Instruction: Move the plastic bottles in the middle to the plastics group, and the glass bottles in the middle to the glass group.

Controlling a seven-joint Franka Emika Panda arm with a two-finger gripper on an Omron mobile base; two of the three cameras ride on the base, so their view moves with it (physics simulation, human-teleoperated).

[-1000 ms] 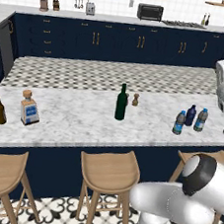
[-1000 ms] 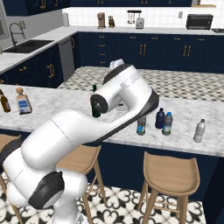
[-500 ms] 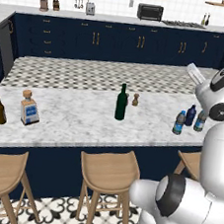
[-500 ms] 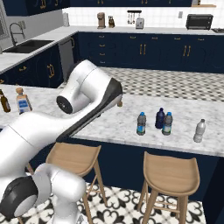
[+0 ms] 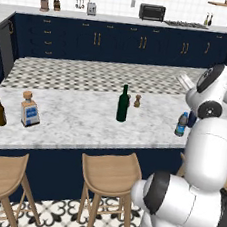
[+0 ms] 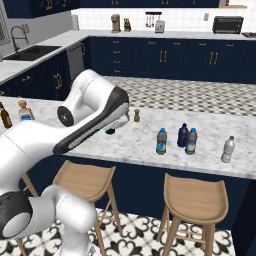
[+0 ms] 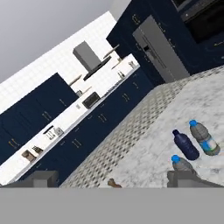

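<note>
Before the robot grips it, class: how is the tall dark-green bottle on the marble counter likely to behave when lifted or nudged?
The green bottle is tall and slender on a narrow base, so a push near the neck would probably tip it. It looks like rigid glass, likely heavy for its width and breakable if it falls. Its smooth surface may slip; the marble counter probably offers little grip either.

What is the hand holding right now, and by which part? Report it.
Nothing. The hand is open and empty, above the counter, clear of the blue-labelled water bottles and the dark-blue bottle.

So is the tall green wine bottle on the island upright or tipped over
Upright: the green wine bottle stands on its base on the island counter, neck pointing straight up.
</note>
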